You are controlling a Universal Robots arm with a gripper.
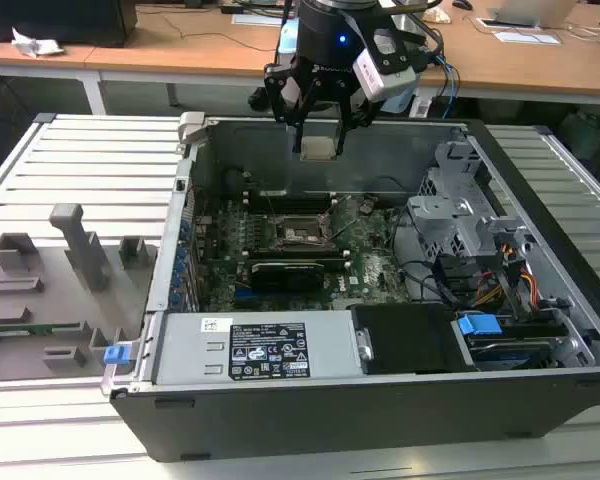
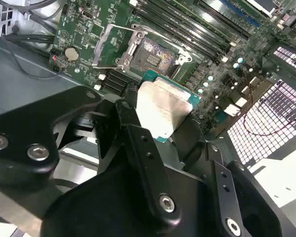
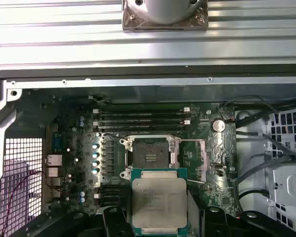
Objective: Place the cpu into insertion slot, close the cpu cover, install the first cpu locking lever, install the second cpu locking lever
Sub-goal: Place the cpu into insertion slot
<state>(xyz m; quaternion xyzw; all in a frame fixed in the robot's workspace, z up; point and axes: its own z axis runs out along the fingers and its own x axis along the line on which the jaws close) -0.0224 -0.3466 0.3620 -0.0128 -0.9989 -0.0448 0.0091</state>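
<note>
currently: step 1 of 4 (cpu into slot), chip in the air, not yet seated. the gripper [image 1: 319,142] hangs above the open pc case [image 1: 180,300]. its jaws are clamped on the cpu [image 1: 318,152] by two opp. edges. the chip sits flat between the jaws, metal top toward the wrist cams.

the insertion slot [image 3: 149,154] is bare, w/ the dark contact field showing and nothing in it. it lies well below the jaws. we judge it is not squarely under them, since in the first wrist view the held chip sits just beside the socket frame, not over it.

the cpu cover [image 2: 112,47] looks swung up off the socket on one side, window frame visible, though we can't be sure of the angle. a thin wire lever [image 3: 203,163] stands out beside the socket, so apparently unlatched. steps 2–4 not begun.

our judgement on what the placement calls for:
- chip centred over the socket, edges parallel to the frame, kept level.
- orientation mark matched; we can't read it from here.
- slow drop w/ no side load, as the contacts are prob. fragile.
- jaws kept clear of the raised cover and lever.
</note>
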